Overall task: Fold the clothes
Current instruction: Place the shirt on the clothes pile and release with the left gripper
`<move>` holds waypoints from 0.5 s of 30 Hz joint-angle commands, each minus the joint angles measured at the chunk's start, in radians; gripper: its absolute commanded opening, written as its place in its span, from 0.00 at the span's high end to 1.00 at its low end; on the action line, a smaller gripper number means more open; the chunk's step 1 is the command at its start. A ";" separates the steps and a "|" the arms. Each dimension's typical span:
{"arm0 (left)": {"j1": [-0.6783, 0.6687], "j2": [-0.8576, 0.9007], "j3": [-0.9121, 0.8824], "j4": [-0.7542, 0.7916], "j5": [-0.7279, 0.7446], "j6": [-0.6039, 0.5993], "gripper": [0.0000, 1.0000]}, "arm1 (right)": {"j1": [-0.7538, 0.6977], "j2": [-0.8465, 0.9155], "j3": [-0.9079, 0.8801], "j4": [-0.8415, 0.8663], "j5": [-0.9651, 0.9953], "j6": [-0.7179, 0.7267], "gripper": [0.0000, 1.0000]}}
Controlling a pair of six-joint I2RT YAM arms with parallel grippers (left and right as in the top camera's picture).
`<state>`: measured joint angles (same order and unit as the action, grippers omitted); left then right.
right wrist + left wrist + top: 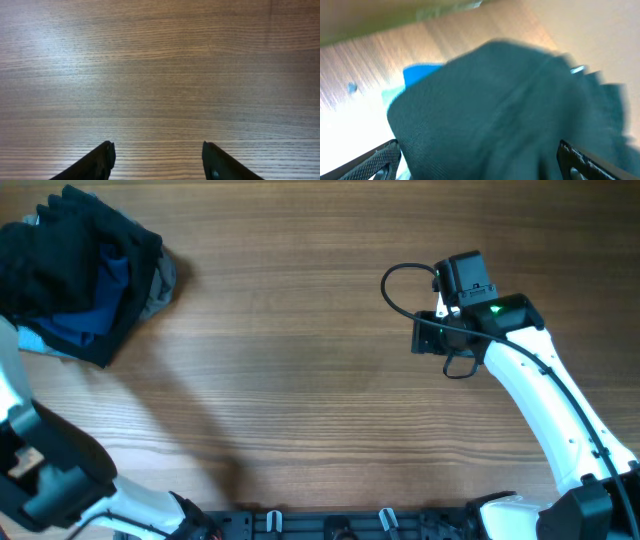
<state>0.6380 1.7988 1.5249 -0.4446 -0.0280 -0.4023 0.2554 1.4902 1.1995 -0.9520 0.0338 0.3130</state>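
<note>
The clothes [80, 270] lie in a crumpled pile at the table's far left corner, a black garment on top with blue [95, 320] and grey [160, 290] fabric under it. In the left wrist view the dark fabric [510, 110] fills the middle of the frame, blurred, with blue cloth [420, 75] behind it. My left gripper [477, 161] is open wide just above this fabric, its fingers [375, 162] far apart; it is out of the overhead view. My right gripper [425, 335] [157, 155] is open over bare wood at the right, holding nothing.
The wooden table [300, 380] stretches between the pile and the right arm. A black cable [400, 280] loops off the right wrist. The left arm's white link [10, 380] runs along the left edge. Arm bases sit at the front edge.
</note>
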 commanded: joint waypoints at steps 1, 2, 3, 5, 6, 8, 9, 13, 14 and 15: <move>0.005 -0.181 0.040 0.069 0.037 0.001 0.00 | 0.002 -0.014 0.005 0.025 -0.012 0.001 0.34; 0.005 -0.207 0.040 0.087 0.058 0.001 0.00 | 0.002 -0.014 0.005 0.026 -0.012 0.001 0.34; 0.005 -0.225 0.040 0.099 0.082 0.001 0.00 | 0.002 -0.014 0.005 0.026 -0.012 0.000 0.33; 0.005 -0.243 0.040 0.112 0.142 0.001 0.00 | 0.002 -0.012 0.004 0.026 -0.012 0.001 0.33; 0.005 -0.243 0.040 0.111 0.166 0.001 0.00 | 0.002 -0.010 0.003 0.027 -0.012 0.001 0.33; 0.000 -0.228 0.039 0.083 0.236 0.001 0.00 | 0.002 -0.009 0.003 0.027 -0.013 0.002 0.33; -0.005 -0.216 0.039 0.061 0.278 0.001 0.00 | 0.002 -0.009 0.003 0.027 -0.013 0.002 0.33; -0.064 -0.137 0.039 -0.032 0.408 0.001 0.00 | 0.002 -0.008 0.003 0.032 -0.017 0.004 0.32; -0.089 -0.110 0.039 -0.054 0.422 0.002 0.00 | 0.002 -0.008 0.003 0.035 -0.022 0.005 0.30; -0.124 -0.079 0.039 -0.082 0.425 0.001 0.00 | 0.002 -0.008 0.003 0.041 -0.035 0.005 0.28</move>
<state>0.5980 1.6257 1.5757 -0.4744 0.2745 -0.4026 0.2554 1.4902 1.1995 -0.9245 0.0322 0.3130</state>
